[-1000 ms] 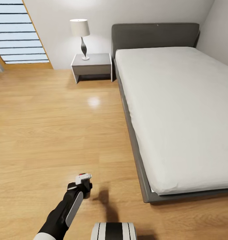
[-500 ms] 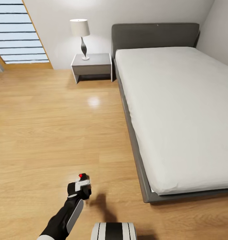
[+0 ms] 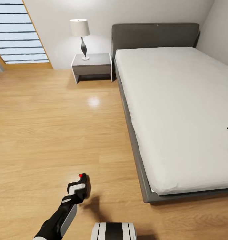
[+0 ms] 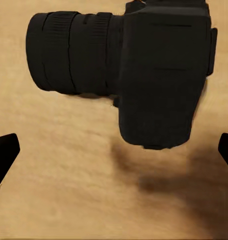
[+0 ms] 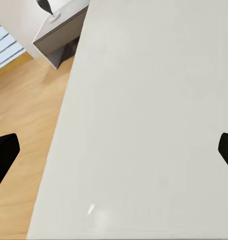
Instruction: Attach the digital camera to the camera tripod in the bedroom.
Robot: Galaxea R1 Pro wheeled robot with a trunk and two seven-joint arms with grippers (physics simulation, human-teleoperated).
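- Left arm (image 3: 57, 216) came in from the lower left of the head view. It was stretched forward low over the wood floor (image 3: 44, 126), black forearm with a grey-white panel.
- Left end effector (image 3: 78, 186) sat lower left of centre with a red dot just beyond it. It was well apart from the bed (image 3: 140, 173).
- In the left wrist view the fingertips (image 4: 4, 156) sat at the two side edges, spread wide. Neither touched anything there, so the end effector read as open.
- Digital camera (image 4: 159, 75) filled the upper half of the left wrist view, between and beyond the fingertips.
- It was matte black, with a boxy body at the right of that frame and a ribbed lens barrel pointing to the left.
- A soft shadow lay on the floor just below it in the frame. I couldn't tell whether it was resting on the floor or off it.
- In the head view the camera was too dark and small to separate from the end effector.
- Right end effector (image 5: 114, 152) was over the white mattress (image 3: 180, 110). Its fingertips sat at the side edges of the wrist frame, wide apart, with nothing between them.
- One black tip of it poked in at the right edge of the head view.
- At upper left of the head view, the nightstand (image 3: 92, 65) carried a lamp (image 3: 80, 31), with a slatted window (image 3: 17, 30) in the corner.
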